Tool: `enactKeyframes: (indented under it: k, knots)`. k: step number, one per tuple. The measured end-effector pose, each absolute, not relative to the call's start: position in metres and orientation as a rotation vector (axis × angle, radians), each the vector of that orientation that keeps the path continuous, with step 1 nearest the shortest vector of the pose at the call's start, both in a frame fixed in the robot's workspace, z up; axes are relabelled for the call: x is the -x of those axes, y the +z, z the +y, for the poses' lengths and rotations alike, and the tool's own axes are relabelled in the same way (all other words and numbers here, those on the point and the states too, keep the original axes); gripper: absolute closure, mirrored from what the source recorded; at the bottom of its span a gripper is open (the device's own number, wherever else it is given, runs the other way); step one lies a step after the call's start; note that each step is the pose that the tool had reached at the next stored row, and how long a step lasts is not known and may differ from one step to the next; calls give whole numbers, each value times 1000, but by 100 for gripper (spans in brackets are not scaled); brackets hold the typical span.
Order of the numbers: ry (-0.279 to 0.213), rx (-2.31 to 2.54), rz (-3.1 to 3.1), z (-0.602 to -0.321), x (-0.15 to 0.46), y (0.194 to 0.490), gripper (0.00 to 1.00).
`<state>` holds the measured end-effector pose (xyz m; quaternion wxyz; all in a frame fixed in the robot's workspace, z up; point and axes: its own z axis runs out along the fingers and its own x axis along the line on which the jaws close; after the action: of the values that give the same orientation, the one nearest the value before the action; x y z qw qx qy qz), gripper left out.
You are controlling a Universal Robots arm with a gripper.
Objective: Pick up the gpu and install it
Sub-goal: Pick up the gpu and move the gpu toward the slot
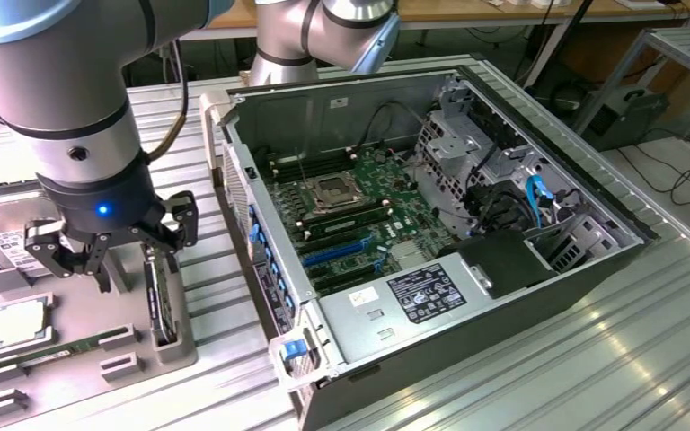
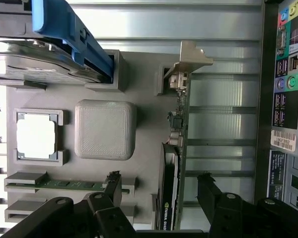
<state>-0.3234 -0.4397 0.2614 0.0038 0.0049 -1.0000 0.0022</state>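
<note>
Here the hand hangs wide open above the gpu, which stands on edge between its spread fingers.

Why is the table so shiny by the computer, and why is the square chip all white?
Exterior view: light bounces off the ribbed metal table, leaving white streaks beside the computer case. Wrist view: the square chip reflects so much light that its top looks blank white.
</note>
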Motion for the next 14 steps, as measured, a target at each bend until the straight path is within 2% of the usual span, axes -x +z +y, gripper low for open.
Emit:
enactKeyframes:
  k: [14]
  knots:
    - [7, -15, -3134, -440, 323, 256, 28]
